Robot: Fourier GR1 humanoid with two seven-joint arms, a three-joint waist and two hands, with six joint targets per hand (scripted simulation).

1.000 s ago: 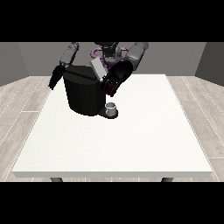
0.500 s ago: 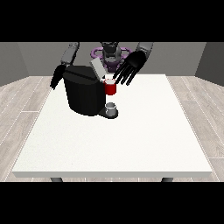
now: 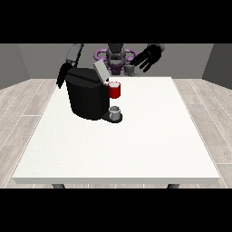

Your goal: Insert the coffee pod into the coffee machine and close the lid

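The black coffee machine (image 3: 88, 97) stands on the white table (image 3: 136, 145) with its lid (image 3: 100, 71) tilted up, a red thing at the machine (image 3: 115, 89) and a grey thing (image 3: 116, 111) below it, while the hand at the view's right (image 3: 148, 56) hangs raised with fingers spread, holding nothing, and the hand at the view's left (image 3: 61, 77) hangs behind the machine, its fingers too hidden to judge.

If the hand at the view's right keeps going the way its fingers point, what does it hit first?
The hand at the view's right points down-left; probably the raised lid of the coffee machine, though depth is unclear.
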